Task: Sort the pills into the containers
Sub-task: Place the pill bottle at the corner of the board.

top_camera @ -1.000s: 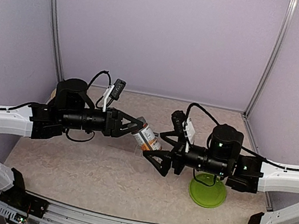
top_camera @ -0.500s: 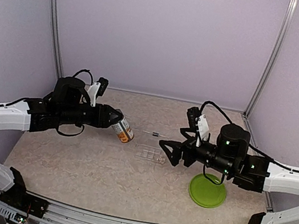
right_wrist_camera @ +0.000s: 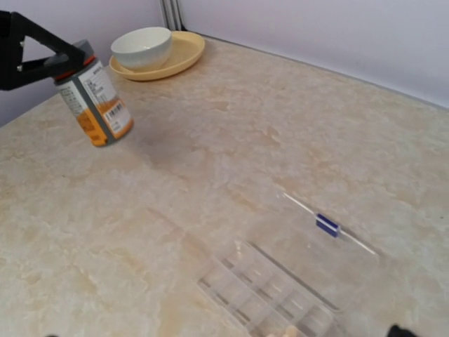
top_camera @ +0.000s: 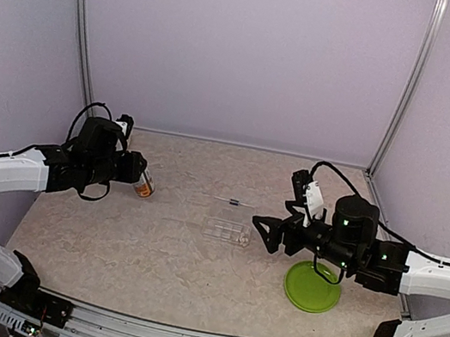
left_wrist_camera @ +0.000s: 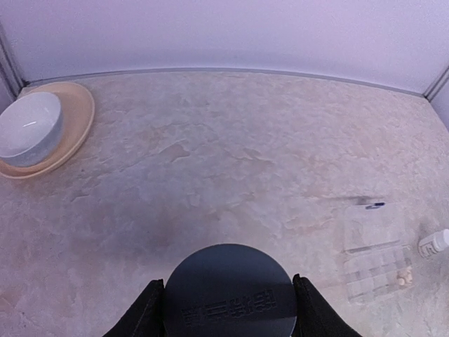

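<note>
Left fingers [left_wrist_camera: 144, 312] pinch the tilted bottle [top_camera: 144, 187] by its cap [left_wrist_camera: 228, 288]; right fingers [top_camera: 262, 223] stand spread just beside the box [top_camera: 227, 231].

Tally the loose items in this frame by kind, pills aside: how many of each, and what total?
Bottles: 2 (orange-labelled bottle, small white bottle)
Plates: 2 (tan plate, green plate)
Bowls: 1 (white bowl)
Compartment boxes: 1 (clear box)
Total: 6
</note>
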You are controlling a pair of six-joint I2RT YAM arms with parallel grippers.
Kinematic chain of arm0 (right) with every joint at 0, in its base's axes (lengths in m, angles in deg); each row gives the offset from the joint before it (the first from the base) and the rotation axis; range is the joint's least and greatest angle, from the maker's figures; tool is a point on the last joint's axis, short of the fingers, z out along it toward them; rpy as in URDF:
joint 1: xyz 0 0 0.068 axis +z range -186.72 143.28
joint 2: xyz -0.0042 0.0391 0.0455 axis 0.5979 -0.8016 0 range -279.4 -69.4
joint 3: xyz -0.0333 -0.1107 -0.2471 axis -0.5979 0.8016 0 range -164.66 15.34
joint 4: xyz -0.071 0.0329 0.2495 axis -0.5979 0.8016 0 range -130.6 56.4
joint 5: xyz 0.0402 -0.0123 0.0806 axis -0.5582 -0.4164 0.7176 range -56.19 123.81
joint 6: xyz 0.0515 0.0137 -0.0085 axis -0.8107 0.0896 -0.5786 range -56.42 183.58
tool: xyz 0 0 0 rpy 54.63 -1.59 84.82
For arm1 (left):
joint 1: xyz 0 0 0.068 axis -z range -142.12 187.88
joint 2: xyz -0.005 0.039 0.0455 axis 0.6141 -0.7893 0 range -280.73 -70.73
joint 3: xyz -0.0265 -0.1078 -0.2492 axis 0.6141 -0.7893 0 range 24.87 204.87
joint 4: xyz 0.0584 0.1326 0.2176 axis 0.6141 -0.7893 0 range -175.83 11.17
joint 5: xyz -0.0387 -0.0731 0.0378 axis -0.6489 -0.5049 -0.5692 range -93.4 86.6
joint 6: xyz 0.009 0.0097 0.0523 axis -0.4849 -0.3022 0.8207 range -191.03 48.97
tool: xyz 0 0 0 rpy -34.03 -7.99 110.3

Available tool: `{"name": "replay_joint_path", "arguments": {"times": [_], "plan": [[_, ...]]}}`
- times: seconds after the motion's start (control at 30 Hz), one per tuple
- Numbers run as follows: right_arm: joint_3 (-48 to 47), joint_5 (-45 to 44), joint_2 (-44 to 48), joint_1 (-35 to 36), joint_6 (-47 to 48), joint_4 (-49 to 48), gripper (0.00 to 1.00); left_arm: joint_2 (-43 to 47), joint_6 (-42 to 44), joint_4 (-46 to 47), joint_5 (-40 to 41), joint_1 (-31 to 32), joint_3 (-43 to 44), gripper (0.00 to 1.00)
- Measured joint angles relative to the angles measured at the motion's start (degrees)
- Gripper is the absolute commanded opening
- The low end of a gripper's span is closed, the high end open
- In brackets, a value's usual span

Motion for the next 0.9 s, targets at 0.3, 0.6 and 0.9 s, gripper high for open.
{"name": "replay_joint_path", "arguments": {"times": [0.3,0.6,0.9], "plan": [[0.7,-0.4,0.1,-0.4,-0.8,0.3,1.0,-4.2,0.5,1.9,9.9,-4.3,-1.1,0.29],[1.5,-0.5,0.3,-0.5,-1.8,0.6,1.0,-11.4,3.0,6.0,14.1,-7.2,-0.3,0.28],[1.6,-1.1,0.3,-0.7,-2.9,1.2,1.0,-23.2,5.5,8.0,12.3,-9.3,10.0,0.28]]}}
